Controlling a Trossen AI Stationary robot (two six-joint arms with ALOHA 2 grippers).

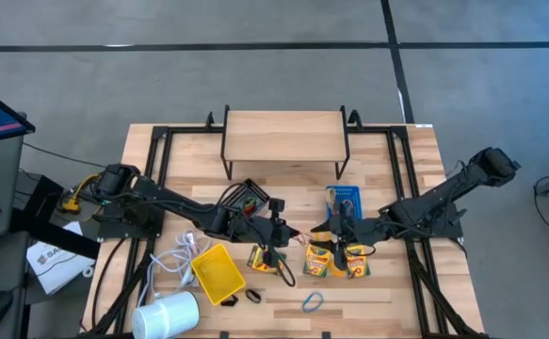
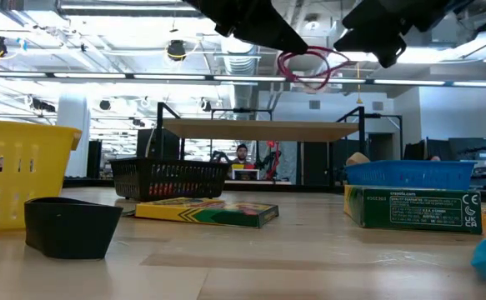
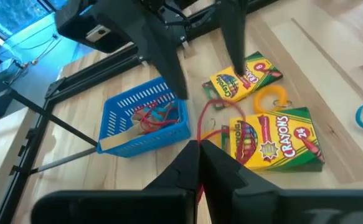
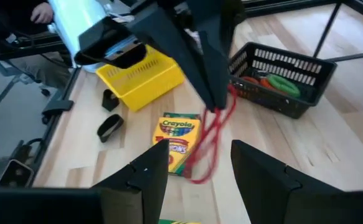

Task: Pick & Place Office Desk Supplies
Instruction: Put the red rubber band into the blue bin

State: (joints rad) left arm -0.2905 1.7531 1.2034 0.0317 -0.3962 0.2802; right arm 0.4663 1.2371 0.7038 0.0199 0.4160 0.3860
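While the left gripper [image 3: 198, 163] hangs above the table's middle, its fingers are pinched on a red rubber band [image 2: 311, 67] — dangling loose above the crayon boxes [image 1: 335, 257]; the right gripper [image 4: 200, 163], facing it, stands parted and empty — near the blue bin [image 3: 145, 118].

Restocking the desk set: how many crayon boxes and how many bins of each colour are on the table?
Crayon boxes: 3
Black bin: 1
Yellow bin: 1
Blue bin: 1
Total: 6
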